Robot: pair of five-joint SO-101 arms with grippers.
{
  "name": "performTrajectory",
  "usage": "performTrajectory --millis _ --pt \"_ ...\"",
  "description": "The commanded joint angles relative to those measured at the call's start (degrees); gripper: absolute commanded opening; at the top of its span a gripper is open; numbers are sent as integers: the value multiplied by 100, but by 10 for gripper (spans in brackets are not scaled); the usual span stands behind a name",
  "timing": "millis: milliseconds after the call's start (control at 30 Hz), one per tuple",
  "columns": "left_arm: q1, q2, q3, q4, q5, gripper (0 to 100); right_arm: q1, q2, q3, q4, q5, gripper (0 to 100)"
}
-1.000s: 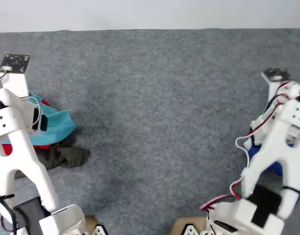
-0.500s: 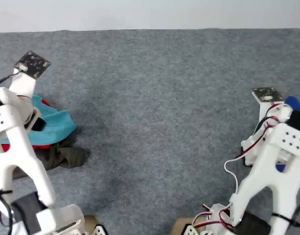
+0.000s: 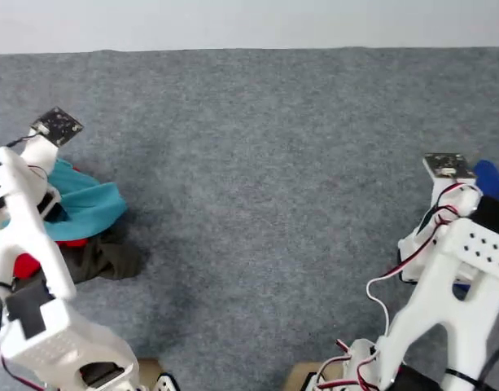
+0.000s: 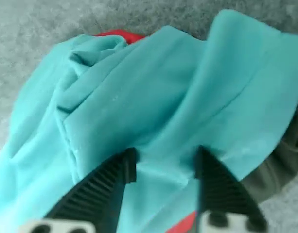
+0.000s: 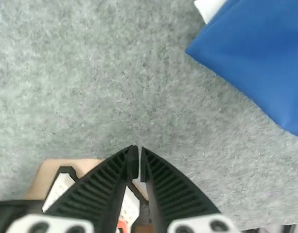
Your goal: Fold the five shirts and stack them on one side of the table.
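Awaiting folding, as judged: teal shirt, heaped on red shirt and dark shirt; blue shirt well apart. Left gripper jaws spread over teal shirt; right gripper jaws pressed together, empty.

Pile: red shirt was mostly buried under teal shirt, just slivers at the edges. The dark shirt sat at the bottom, fold state unreadable. The left arm covered the pile's left part. The blue shirt was cut by the frame edge and blocked by the right arm. Right wrist view: the white piece beside the blue shirt was cut at the edge, couldn't ID. Shirt count unconfirmed.
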Motion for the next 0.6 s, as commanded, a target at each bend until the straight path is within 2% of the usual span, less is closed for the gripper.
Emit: performTrajectory --millis 0,133,200,367,567 --pt "202 26 -66 -97 -62 0 -40 -303 -35 251 -290 10" --pt "273 -404 -180 53 -18 4 -57 -576 -35 251 -325 10" --pt "396 -774 -426 167 281 4 -66 -725 -35 251 -325 10" --pt "976 -1732 -1182 299 1538 4 -66 -980 -35 251 -308 10" --pt "2127 -2312 -2044 281 3182 6 -66 -1024 -35 242 -308 10"
